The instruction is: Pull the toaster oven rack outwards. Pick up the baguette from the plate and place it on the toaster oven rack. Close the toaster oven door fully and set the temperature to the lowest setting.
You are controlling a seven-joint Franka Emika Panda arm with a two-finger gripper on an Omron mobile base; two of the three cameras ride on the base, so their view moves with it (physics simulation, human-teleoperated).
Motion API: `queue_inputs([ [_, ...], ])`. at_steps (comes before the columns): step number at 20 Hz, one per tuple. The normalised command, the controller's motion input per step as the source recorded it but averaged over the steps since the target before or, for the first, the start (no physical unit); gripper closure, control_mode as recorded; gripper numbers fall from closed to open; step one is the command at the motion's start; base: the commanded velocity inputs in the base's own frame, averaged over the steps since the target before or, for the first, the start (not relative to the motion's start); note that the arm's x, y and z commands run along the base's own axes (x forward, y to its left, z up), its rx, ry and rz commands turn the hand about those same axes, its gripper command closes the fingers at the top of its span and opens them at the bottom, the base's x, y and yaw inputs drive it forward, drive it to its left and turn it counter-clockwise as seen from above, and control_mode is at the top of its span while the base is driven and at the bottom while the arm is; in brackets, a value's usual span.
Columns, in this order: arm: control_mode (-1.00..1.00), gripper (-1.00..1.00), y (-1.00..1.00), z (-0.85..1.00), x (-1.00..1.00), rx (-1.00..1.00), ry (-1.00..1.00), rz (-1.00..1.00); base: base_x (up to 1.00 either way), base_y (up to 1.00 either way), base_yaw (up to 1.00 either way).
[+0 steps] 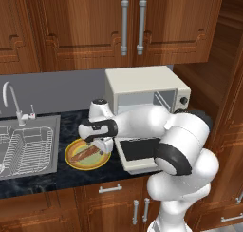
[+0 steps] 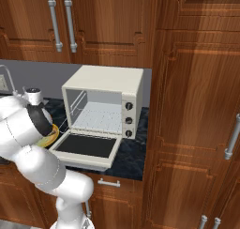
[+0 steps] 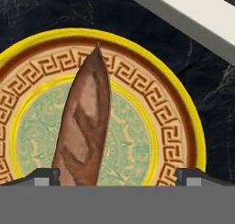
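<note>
1. Hovering over the round yellow-rimmed plate with a pale green centre (image 3: 174, 126), the claw (image 3: 118, 175) has its jaws spread wide and holds nothing.
2. The slim brown baguette with darker slashes (image 3: 87, 126) lies on the plate just ahead of the claw, nearer one fingertip than the other.
3. The step in hand appears to be the pick-up.
4. Beside the claw, the cream-white toaster oven (image 2: 105, 89) has its dark-glass door (image 2: 86, 146) down on the dark worktop (image 1: 47, 176), and the light-grey wire rack (image 2: 99, 118) looks still inside.
5. Next: centre on the loaf, descend, close.
</note>
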Motion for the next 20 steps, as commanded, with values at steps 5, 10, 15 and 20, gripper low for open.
queue_inputs([
  [5,-1.0,-1.0,0.27,-0.26,0.19,0.0,0.0,0.0,0.0,0.0,0.0],
  [10,-1.0,-1.0,0.08,-0.21,0.2,0.0,0.0,0.0,0.0,0.0,0.0],
  [15,-1.0,-1.0,0.1,-0.16,0.16,0.0,0.0,0.0,0.0,0.0,0.0],
  [20,-1.0,1.0,0.03,-0.34,0.07,0.0,0.0,0.0,0.0,0.0,0.0],
])
